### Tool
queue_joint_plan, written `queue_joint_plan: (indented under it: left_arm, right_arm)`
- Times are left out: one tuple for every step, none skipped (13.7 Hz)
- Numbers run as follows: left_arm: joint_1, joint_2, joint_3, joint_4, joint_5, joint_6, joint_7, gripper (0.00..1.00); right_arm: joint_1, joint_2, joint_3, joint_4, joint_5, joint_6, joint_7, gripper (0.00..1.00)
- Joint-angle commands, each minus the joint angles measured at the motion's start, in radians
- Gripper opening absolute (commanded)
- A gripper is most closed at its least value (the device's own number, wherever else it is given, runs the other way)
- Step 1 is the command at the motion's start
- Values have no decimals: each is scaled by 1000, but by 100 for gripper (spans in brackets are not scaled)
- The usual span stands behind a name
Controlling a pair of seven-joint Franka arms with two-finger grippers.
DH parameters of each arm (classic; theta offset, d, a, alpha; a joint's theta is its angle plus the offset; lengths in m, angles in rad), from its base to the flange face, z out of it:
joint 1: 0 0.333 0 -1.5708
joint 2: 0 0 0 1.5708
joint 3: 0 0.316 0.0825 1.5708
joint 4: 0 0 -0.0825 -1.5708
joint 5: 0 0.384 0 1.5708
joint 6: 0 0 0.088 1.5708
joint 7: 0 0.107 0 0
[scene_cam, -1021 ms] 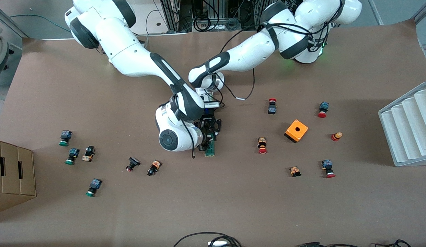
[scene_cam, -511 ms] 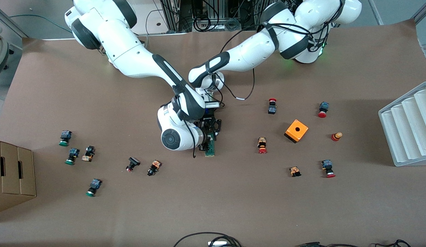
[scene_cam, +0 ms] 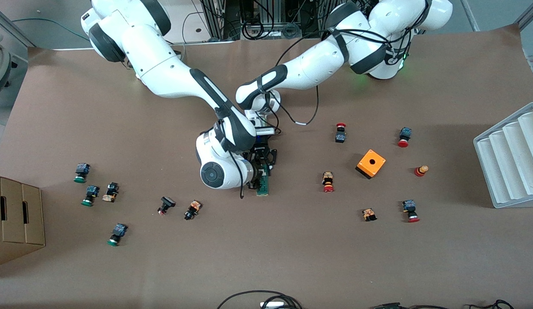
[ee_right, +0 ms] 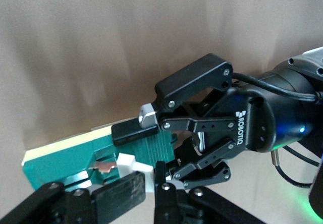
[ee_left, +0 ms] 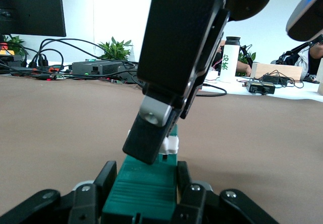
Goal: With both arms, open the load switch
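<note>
The load switch point(scene_cam: 263, 185), lying mid-counter point(scene_cam: 292, 257), is clamped by the left gripper point(ee_right: 151, 143), jaws closed on its body; its white lever point(ee_right: 132, 164) is pinched by the right gripper point(ee_left: 151, 143).

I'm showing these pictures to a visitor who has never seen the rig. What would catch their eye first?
Mid-table, both white arms converge on one small dark-green load switch: the left gripper clamps its body, while the right gripper pinches at its white lever. Next comes the bright orange box toward the left arm's end, among scattered red-capped push-buttons.
</note>
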Motion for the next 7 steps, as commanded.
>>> queue_joint_plan:
  left_arm:
    - [-22,110,-4,29,13,19,-47,55]
    - [-22,110,-4,29,13,19,-47,55]
    - [-21,110,-4,28,13,17,-47,55]
    - [-21,110,-4,28,12,17,-47,55]
    - [-21,110,-4,28,12,17,-47,55]
    - [-22,110,-4,28,12,17,-47,55]
    - [-22,110,-4,28,12,17,-47,55]
  right_arm:
    - [-7,-13,8,-5,-32,1,8,16]
    - [-7,-18,8,-4,-34,1,8,16]
    - [-7,-19,8,-4,-34,1,9,16]
    - [-7,-19,8,-4,-34,1,9,16]
    - [-7,-19,8,-4,-36,1,9,16]
    - [-5,-19,8,-4,-36,2,9,15]
    - [-4,-19,8,-4,-42,5,9,7]
